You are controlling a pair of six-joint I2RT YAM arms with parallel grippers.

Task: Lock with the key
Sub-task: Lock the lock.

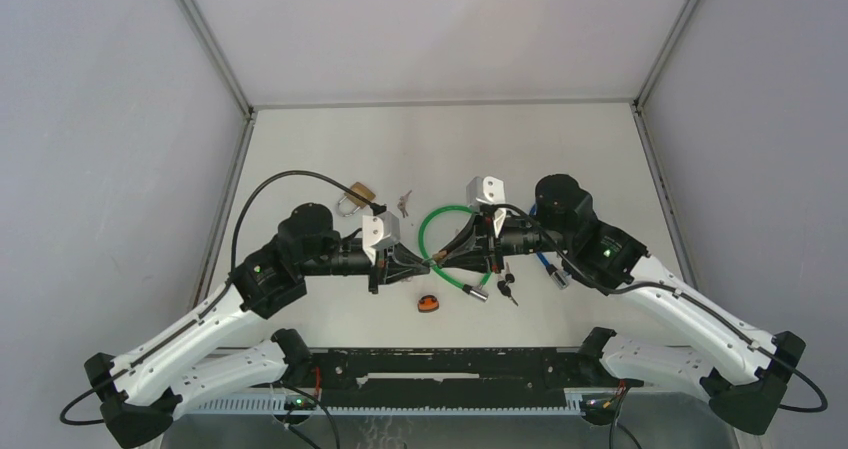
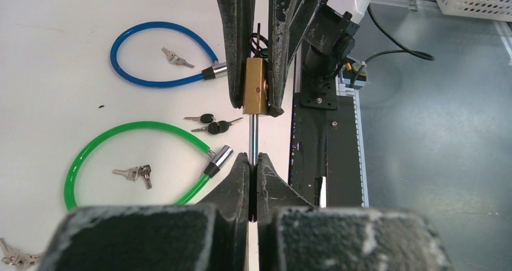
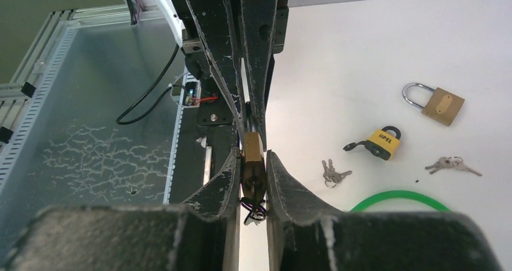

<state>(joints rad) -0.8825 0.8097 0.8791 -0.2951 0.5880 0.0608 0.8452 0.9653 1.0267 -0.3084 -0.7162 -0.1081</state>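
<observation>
The table [image 1: 450, 139] is the widest thing here, and my two arms meet nose to nose over its middle. My left gripper [image 2: 253, 162] is pinched fully closed on a steel shackle [image 2: 253, 137]. My right gripper [image 3: 250, 157] is narrow, its fingers pressed on the flat sides of the small brass padlock [image 2: 255, 87] that the shackle belongs to. So the lock hangs between my claws, clear of the table.

Below lie a green cable lock [image 2: 139, 125] and a blue cable lock [image 2: 158, 25], each with keys inside its loop. Three black-headed keys [image 2: 211, 123] lie between the two. Off to one side are a bigger brass padlock [image 3: 442, 106] and a yellow padlock [image 3: 384, 142].

A dark ring [image 3: 253, 206] dangles at the end of the held body away from the shackle. I cannot tell whether a key sits in the keyway there.

I judge the step to be closing the shackle into the body. The shackle is edge-on to my cameras, so its free leg is hidden. I should drive both claws along one straight line without twisting, and leave the keyway end uncovered for the turn.
</observation>
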